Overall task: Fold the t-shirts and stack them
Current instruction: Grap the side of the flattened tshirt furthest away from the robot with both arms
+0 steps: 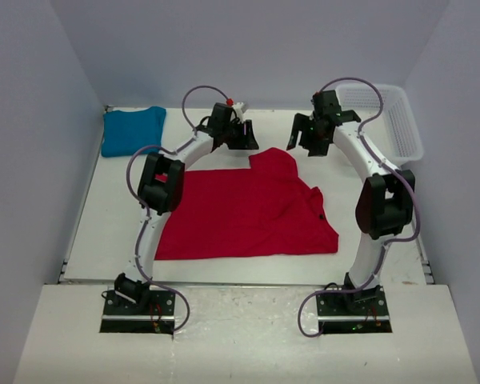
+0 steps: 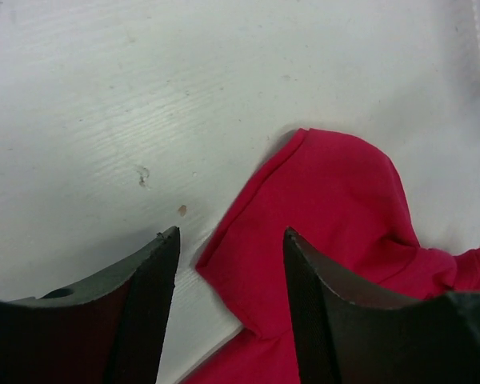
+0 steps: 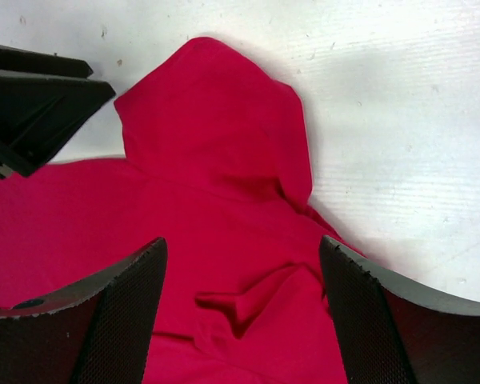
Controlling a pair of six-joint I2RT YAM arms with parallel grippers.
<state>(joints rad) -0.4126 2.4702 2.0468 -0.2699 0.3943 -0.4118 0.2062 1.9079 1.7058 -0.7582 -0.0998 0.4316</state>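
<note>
Jaws parted on both: left gripper (image 2: pixel 230 234) and right gripper (image 3: pixel 242 242) hovered empty over the red t-shirt (image 1: pixel 248 212), spread out on the tabletop (image 1: pixel 104 232), presumably for folding.

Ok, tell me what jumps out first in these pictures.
A red t-shirt lies spread across the middle of the table, one sleeve sticking out at its far edge. The left arm and right arm hang over that edge, jaws open. A teal t-shirt lies in the far left corner, a white mesh basket in the far right.
</note>
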